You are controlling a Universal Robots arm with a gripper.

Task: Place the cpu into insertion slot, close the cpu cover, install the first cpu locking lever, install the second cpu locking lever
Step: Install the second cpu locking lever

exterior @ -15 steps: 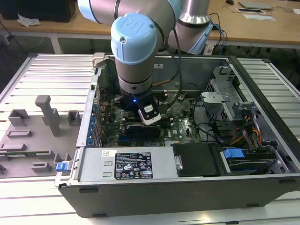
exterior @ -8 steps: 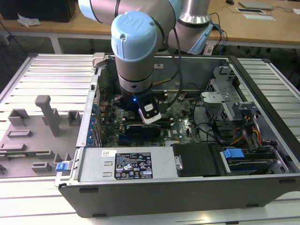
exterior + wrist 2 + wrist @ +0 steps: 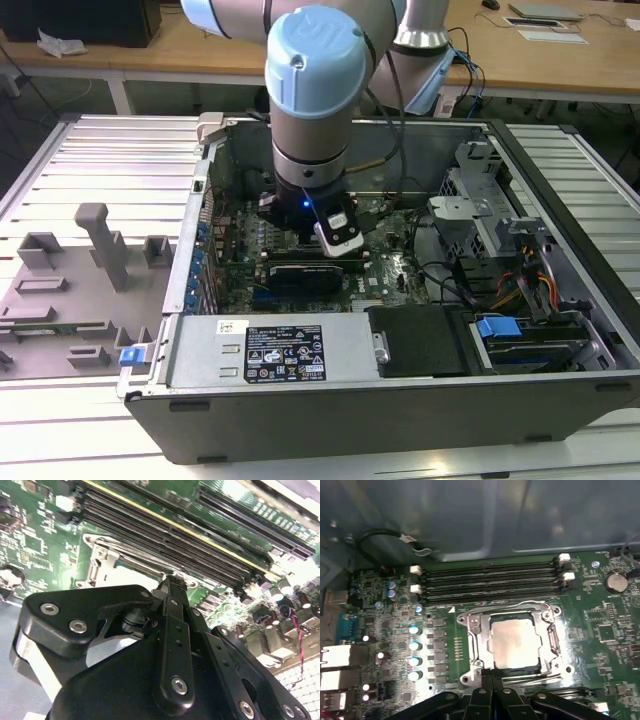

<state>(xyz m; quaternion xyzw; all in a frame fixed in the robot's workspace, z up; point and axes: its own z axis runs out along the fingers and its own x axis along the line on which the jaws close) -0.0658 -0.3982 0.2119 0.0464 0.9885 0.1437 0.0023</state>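
Evidently, the black multi-link gripper (image 3: 491, 677) had its fingertips pressed together with nothing between them, poised at the near edge of the thin square steel cpu cover (image 3: 512, 614). That frame lay flat over the socket, pinning the silver-grey square cpu (image 3: 514, 644) in the insertion slot (image 3: 492, 624), so seating and cover-closing looked done. A thin wire lever (image 3: 520, 604) ran along the cover's far side beside the long black memory slots (image 3: 490, 582), probably to clamp it down. In the exterior view, the arm reached down into the open grey computer case (image 3: 300, 420), where a white label (image 3: 287, 352) carried print too small to read.
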